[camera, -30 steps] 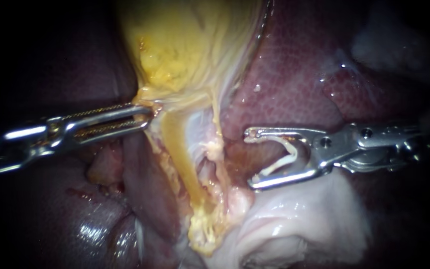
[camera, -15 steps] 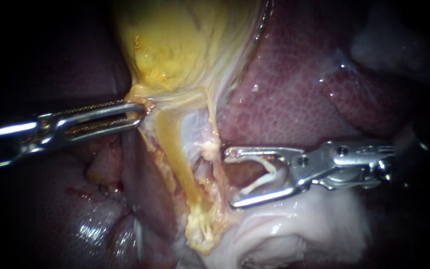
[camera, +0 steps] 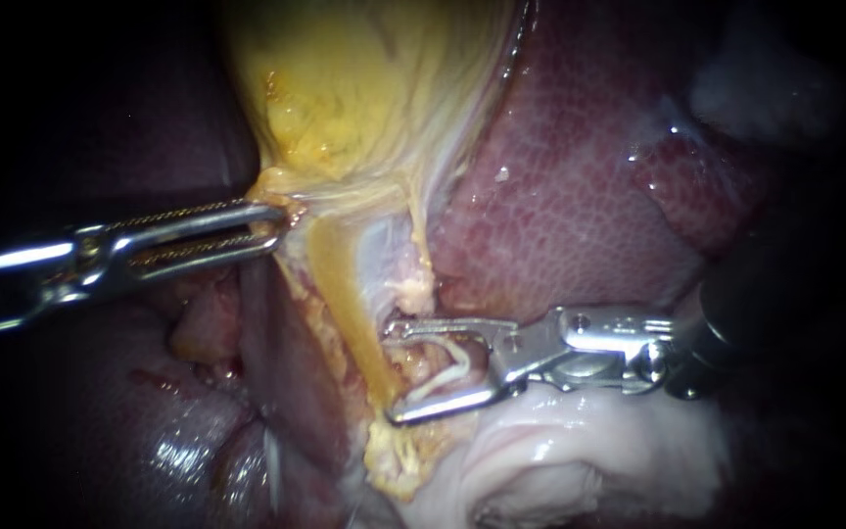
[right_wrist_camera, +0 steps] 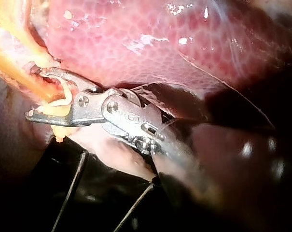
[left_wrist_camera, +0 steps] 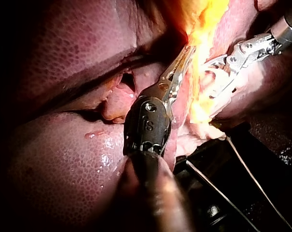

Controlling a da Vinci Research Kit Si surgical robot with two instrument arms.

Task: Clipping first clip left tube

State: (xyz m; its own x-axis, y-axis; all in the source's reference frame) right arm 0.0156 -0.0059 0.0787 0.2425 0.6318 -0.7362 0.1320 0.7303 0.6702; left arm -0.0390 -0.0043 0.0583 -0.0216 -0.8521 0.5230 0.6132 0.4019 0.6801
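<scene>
One left instrument (camera: 276, 227), one right instrument (camera: 391, 374), one clip (camera: 452, 362), one gallbladder (camera: 364, 88)

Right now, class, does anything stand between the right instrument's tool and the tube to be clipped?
Nothing visible does. The right instrument's slender silver tool, carrying a white clip between its jaws, reaches the long yellow tube; ragged pale tissue clings beside the tool.

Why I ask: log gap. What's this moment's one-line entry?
left instrument: holding gallbladder | right instrument: carrying open clip, tips at tube
</scene>
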